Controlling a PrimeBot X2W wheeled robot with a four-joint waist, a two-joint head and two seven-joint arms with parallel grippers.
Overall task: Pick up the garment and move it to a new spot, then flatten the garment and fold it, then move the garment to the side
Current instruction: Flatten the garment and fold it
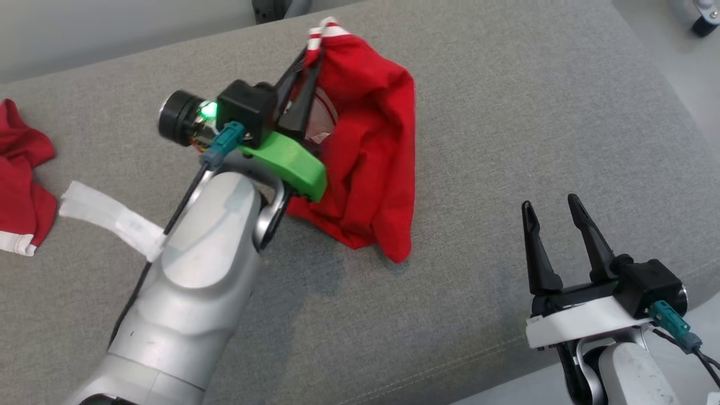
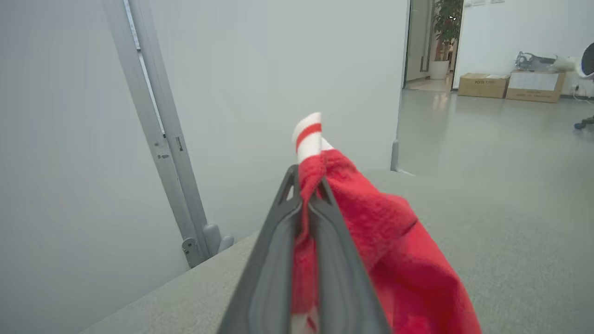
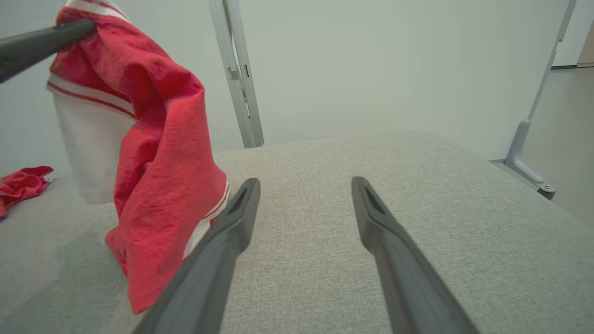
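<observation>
Two grippers in our view: L gripper (image 1: pixel 311 56) pinches garment (image 1: pixel 374 152) by striped hem, cloth hanging over cushion (image 1: pixel 534 101) toward far edge; R gripper (image 1: pixel 550 203) spread, empty, by front-right corner.

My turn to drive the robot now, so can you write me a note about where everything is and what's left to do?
The left gripper is shut on the garment, pinching its striped edge.
The right gripper is open and empty, low over the cushion, right of the garment.
The garment hangs bunched from the left gripper; whether its bottom touches the cushion is unclear.
A second red cloth lies at the cushion's left.
Done: garment grasped and raised.
Left: set it at a new spot, flatten, fold, move aside.
</observation>
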